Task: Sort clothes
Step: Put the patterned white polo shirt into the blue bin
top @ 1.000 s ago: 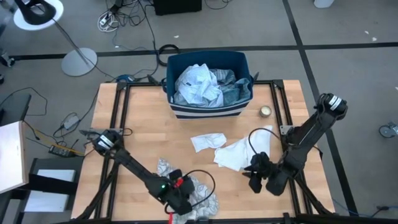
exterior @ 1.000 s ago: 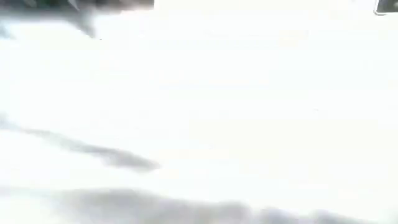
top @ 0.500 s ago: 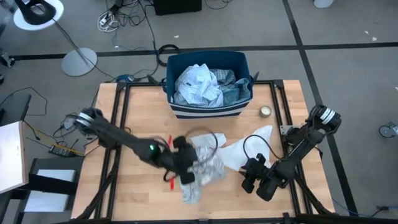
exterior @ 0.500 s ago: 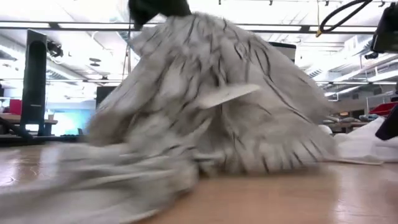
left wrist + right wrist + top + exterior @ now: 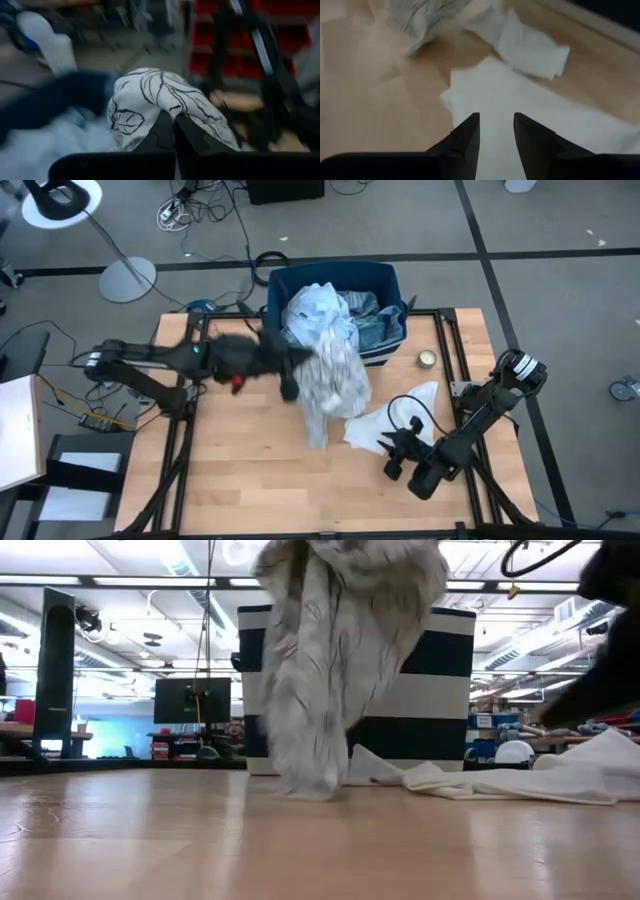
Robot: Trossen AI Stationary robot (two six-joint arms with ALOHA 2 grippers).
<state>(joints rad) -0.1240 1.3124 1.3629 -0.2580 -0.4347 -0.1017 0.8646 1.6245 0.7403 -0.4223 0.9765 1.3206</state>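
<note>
My left gripper [image 5: 292, 380] is shut on the grey-white leaf print garment [image 5: 328, 385], held up in front of the dark blue bin [image 5: 392, 280]. The bin holds pale blue and white clothes [image 5: 318, 310]. The garment also shows in the low view [image 5: 340, 650] and in the left wrist view [image 5: 145, 97]. My right gripper [image 5: 388, 458] is open over the near edge of a white garment [image 5: 385, 425] that lies flat on the table; its wrist view shows that garment between the fingers [image 5: 530, 125]. A smaller white cloth [image 5: 530, 45] lies beyond it. My left gripper pinches a bunched fold of the leaf print garment [image 5: 160, 107] between its two shut fingers [image 5: 187, 137], coming level from the table's left. The garment hangs slack below the fingers. Whether its lower end [image 5: 310, 780] touches the table, I cannot tell.
A small round tin [image 5: 428, 359] sits on the table to the right of the bin. Bare wood [image 5: 230, 470] lies at the near left. Black frame rails [image 5: 190, 420] run along the table's left and right sides.
My left gripper has gone up from the table's near edge toward the far edge and the bin, carrying the leaf print garment. The garment has been lifted off the table and now hangs down in front of the bin. My right gripper has shifted a little toward the table's left.
</note>
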